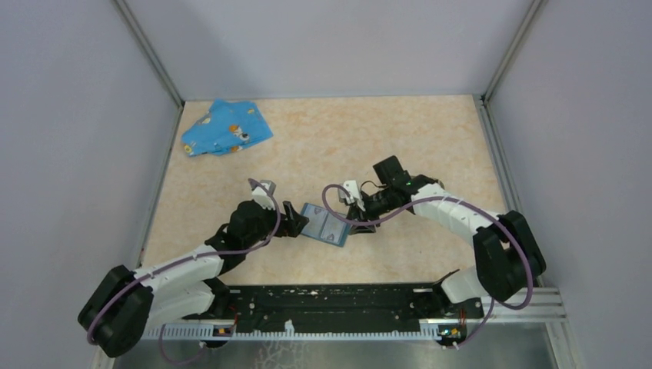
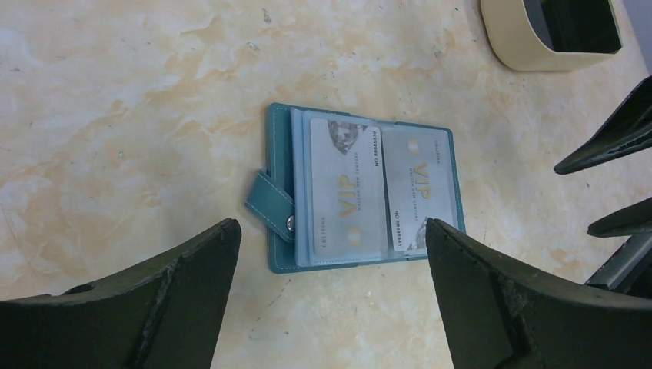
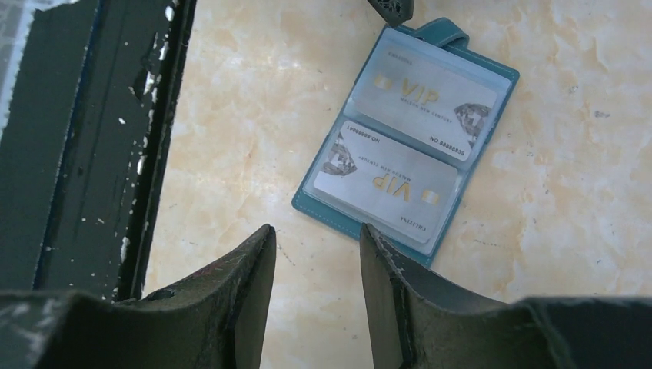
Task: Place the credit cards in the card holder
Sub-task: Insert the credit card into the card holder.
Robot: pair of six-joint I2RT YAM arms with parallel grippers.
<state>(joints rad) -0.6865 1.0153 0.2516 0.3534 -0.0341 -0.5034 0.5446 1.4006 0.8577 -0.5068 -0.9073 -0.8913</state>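
Teal case open, 2 VIP cards sleeved. L gripper jaws wide, R gripper narrow, both empty. Step prob. insertion done; next: prob. close the case.

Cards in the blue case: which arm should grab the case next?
Probably left. The left pincer is wide open, with the case and cards centred right in front of it. The right pincer is narrower and sits off the case's corner.

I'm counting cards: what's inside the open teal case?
The teal case holds two silver VIP cards in clear sleeves, side by side. Anything beneath them is covered.
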